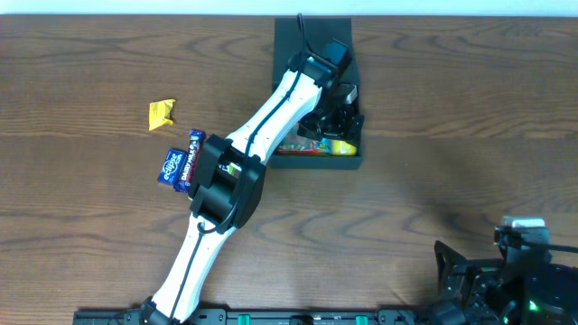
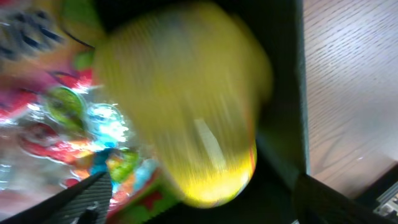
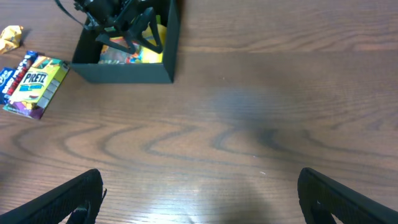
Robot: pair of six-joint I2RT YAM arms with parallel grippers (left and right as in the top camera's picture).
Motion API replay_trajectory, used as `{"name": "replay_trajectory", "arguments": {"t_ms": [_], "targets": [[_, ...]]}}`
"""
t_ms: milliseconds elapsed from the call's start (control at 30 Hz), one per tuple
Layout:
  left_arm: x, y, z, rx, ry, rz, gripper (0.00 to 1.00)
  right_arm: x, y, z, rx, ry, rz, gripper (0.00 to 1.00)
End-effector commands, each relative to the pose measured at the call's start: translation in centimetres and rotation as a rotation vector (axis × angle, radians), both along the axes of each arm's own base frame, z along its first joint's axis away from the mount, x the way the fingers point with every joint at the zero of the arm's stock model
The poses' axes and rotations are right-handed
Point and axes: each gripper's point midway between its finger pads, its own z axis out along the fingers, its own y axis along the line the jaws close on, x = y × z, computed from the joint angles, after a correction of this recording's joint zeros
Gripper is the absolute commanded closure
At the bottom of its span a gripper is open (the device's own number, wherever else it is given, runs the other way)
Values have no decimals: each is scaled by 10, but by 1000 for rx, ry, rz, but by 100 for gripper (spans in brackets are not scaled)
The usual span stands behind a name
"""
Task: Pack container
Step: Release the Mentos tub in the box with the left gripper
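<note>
The yellow packet (image 2: 180,106) could have lodged askew on the bright wrappers (image 2: 56,130) and kept the container (image 1: 316,162), at the middle of the tabletop's (image 1: 452,108) far edge, from closing, since the left hand (image 2: 214,199) stood wide open above it, holding nothing; the right hand (image 3: 199,199) was likewise wide and empty

**A robotics lab bench, by our reading**

We see a dark wood-grain table (image 1: 433,135) with two robot arms mounted at its near edge, along a black rail (image 1: 271,318). The left arm (image 1: 262,126), white and black, stretches across the tabletop. The right arm (image 1: 506,271) sits low at its own corner. A plain pale wall (image 1: 452,7) runs behind the table. A black container (image 1: 316,163), some snack packets (image 1: 178,165) and a yellow wrapper (image 1: 162,114) are laid out like test props. We take it for a lab.
</note>
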Motion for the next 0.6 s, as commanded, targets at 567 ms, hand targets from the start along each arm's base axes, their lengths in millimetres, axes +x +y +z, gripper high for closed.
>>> {"name": "replay_trajectory", "arguments": {"t_ms": [567], "targets": [[42, 32, 62, -36, -145, 73, 5, 0, -1, 2, 4, -5, -6, 1]]}}
